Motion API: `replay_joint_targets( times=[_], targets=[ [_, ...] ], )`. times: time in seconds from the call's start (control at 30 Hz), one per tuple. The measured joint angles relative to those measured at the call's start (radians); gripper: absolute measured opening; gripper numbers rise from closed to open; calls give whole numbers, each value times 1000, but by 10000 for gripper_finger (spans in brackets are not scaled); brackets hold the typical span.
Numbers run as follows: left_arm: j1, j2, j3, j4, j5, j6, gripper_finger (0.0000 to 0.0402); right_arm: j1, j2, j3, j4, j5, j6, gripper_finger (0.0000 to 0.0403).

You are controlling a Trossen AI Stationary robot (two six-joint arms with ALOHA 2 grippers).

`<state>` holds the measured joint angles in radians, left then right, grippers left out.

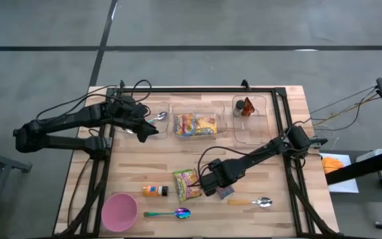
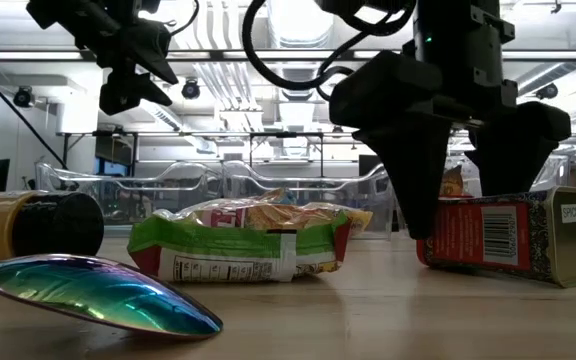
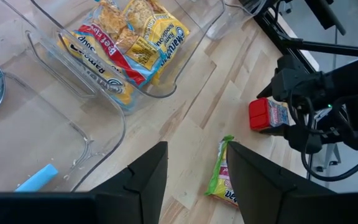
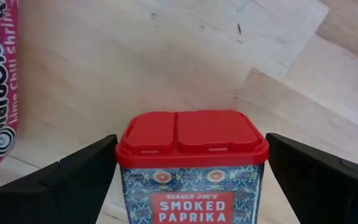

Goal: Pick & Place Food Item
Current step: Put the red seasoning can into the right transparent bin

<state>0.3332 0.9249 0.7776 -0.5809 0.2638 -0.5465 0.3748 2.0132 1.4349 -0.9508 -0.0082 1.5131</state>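
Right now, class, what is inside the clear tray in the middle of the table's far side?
The clear tray holds yellow noodle packets, piled on one another; the left wrist view shows red bands on them. Whatever lies beneath the packets is covered, so I cannot tell.

Left wrist view: noodles in a clear tray

Yellow ramen packets [image 3: 126, 46] fill the tray [image 3: 166, 84]; green packet [image 3: 224, 177] at five o'clock (paprika tin [image 3: 268, 116] beyond).

Dark jointed arms, black cables (looped)
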Motion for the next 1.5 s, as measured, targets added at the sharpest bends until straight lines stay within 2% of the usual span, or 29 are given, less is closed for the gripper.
replay_joint_targets(
  times=[0.37, 0.43, 0.57, 0.6, 0.93, 1.03, 1.23, 1.5],
  targets=[
    [0, 0, 0, 0, 0, -2, 172, 1, 0, -18, 9, -19, -2, 391],
    [0, 0, 0, 0, 0, -3, 172, 1, 0, -18, 9, -19, -7, 368],
    [0, 0, 0, 0, 0, -3, 172, 0, 0, -18, 14, -18, -30, 286],
    [0, 0, 0, 0, 0, -3, 172, 0, 0, -18, 15, -18, -33, 281],
    [0, 0, 0, 0, 0, -2, 172, 2, -7, -18, 16, 2, -27, 282],
    [0, 0, 0, 0, 0, -2, 172, 12, -36, -12, 11, 105, -21, 282],
    [0, 0, 0, -1, 0, -3, 172, 27, -156, -2, 1, 391, 20, 282],
    [0, 0, 0, -1, 0, -3, 172, 34, -326, -32, -139, 757, 97, 282]
  ],
)
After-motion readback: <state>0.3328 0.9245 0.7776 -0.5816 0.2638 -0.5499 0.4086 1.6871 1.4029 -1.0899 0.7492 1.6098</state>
